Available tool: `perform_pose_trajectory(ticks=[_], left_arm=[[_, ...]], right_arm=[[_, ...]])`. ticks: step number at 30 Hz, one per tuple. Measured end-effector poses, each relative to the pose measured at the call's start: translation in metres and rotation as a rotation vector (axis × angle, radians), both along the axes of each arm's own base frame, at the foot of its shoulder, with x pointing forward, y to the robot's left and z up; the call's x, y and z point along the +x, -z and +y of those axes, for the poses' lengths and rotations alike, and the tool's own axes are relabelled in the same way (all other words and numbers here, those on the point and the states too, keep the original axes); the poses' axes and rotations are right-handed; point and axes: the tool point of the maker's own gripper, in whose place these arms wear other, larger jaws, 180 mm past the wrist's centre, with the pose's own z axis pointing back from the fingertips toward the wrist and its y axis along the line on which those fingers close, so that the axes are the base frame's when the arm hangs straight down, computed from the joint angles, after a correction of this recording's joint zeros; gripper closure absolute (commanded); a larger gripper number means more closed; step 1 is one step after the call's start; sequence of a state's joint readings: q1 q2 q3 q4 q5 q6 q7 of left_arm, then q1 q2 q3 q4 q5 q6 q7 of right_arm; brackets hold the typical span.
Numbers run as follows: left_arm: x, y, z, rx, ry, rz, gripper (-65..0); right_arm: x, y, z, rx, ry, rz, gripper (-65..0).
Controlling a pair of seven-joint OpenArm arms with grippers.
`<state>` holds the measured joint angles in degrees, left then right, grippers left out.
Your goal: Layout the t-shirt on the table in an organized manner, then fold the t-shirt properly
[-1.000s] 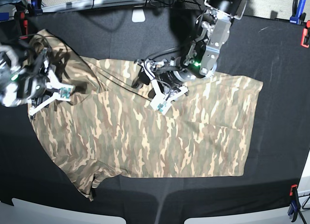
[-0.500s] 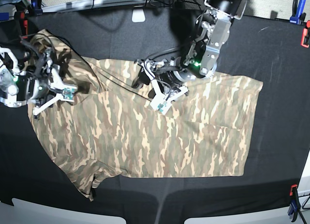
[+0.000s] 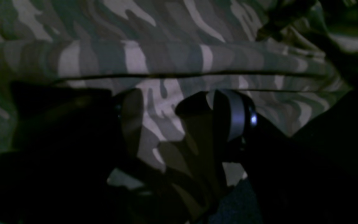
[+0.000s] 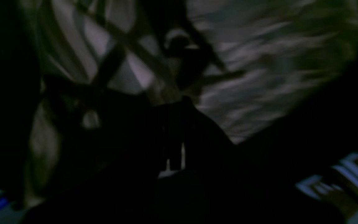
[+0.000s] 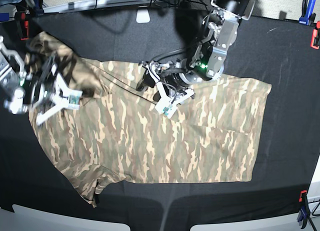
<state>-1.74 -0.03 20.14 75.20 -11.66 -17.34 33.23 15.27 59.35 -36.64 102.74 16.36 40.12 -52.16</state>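
Shirt [image 5: 160, 136] spread across the middle of the worktop [image 5: 290, 91], mostly flat through the body, hem toward the right of the frame, one sleeve curled at lower left. Still bunched and shadowed at upper left, where the second sleeve and shoulder pile up. Long crease running from that bunch toward centre.

Just changed: right gripper [image 5: 42, 91], at the left of the base view, moved slightly sideways at about the same height over the last second, and jaws gone from half apart to fully closed. Wrist view too dark and blurred to show cloth between them, so whether fabric is pinched cannot be told. Bunched sleeve area looks a little more raised than a second ago. Probably means a pinch at the upper-left corner to pull it out flat, so layout stage, folding not yet begun.

Left gripper [image 5: 167, 98], at centre frame, unmoved over that second, low over the shirt near its upper edge. Jaws half apart in the wrist view, camouflage cloth [image 3: 166, 62] showing between the fingers [image 3: 233, 113], nothing gripped.

No containers in view; only clamps [image 5: 304, 16] along the worktop edges.
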Motion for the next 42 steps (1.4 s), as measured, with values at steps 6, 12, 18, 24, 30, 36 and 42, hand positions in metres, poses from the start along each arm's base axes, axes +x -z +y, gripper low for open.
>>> perform_pose_trajectory(ticks=[6, 12, 18, 24, 30, 36, 42], left_arm=[[0.000, 0.000, 0.000, 0.001, 0.001, 0.002, -33.5], [0.000, 0.000, 0.000, 0.001, 0.001, 0.002, -33.5], [0.000, 0.000, 0.000, 0.001, 0.001, 0.003, -33.5], [0.000, 0.000, 0.000, 0.001, 0.001, 0.003, -33.5], [-0.001, 0.001, 0.000, 0.003, 0.002, 0.005, -33.5], [-0.001, 0.001, 0.000, 0.003, 0.002, 0.005, -33.5], [-0.001, 0.001, 0.000, 0.003, 0.002, 0.006, -33.5]], right_arm=[[0.039, -0.037, 0.000, -0.001, -0.009, -0.128, 0.0], [0.049, -0.046, 0.011, 0.046, -0.048, -0.174, 0.0], [0.058, -0.052, 0.002, -0.025, -0.076, -0.230, 0.0], [0.058, -0.052, 0.001, -0.032, -0.076, -0.232, 0.0], [0.066, -0.058, 0.000, -0.010, -0.018, -0.293, -21.9], [0.102, -0.096, -0.018, 0.024, 0.228, -0.607, -22.5], [0.084, -0.070, 0.011, 0.183, 0.217, -0.414, -22.5]])
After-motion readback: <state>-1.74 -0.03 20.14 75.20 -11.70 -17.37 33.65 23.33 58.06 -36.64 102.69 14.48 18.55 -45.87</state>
